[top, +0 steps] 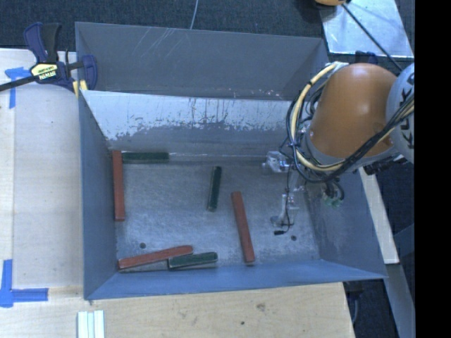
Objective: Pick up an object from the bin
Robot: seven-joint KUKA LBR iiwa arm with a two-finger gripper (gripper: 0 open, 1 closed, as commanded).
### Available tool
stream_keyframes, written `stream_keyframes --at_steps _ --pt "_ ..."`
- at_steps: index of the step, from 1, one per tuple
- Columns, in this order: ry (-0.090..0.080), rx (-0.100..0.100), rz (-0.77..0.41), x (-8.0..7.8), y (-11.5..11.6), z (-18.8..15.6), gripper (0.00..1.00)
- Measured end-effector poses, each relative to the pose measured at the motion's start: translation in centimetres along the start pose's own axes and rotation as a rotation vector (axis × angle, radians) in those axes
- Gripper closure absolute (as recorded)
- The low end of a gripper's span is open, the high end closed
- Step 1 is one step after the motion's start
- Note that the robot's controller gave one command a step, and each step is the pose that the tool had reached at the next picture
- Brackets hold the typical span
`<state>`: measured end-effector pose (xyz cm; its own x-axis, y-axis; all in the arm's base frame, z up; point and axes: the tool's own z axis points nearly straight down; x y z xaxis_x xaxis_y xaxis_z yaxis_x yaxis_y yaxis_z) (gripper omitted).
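The arm (394,118) comes in from the right side and bends down into the grey bin (211,69). Its round orange cover (352,111) sits high over the bin's right end. Yellow and dark cables (301,136) loop around the cover's left side. Below the cover, the thin claw (283,222) hangs almost straight down. It points at the bin floor near the right wall. It is too small and dark to make out, so I cannot tell if it is open or closed. The floor under it looks bare.

The thing nearest the claw is a slanted red-brown stick (243,227). It lies just to the claw's left, apart from it, and its lower end is close to the front wall. A bit further left, in the middle of the floor, lies a short dark green stick (214,189), nearly upright in the view.

The other sticks are well apart from the claw. A left red-brown stick (118,185) lies along the left wall. A back dark green stick (146,158) lies along the back wall, by the left corner. A front red-brown stick (155,257) lies near the front wall on the left. A front dark green stick (192,260) lies right beside it, touching it.
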<state>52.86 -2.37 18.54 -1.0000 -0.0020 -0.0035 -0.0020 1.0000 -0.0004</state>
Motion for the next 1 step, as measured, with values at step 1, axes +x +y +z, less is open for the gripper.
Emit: stream_keyframes --at_steps 1 --pt "0.000 0.000 0.000 0.00 0.00 0.00 0.00"
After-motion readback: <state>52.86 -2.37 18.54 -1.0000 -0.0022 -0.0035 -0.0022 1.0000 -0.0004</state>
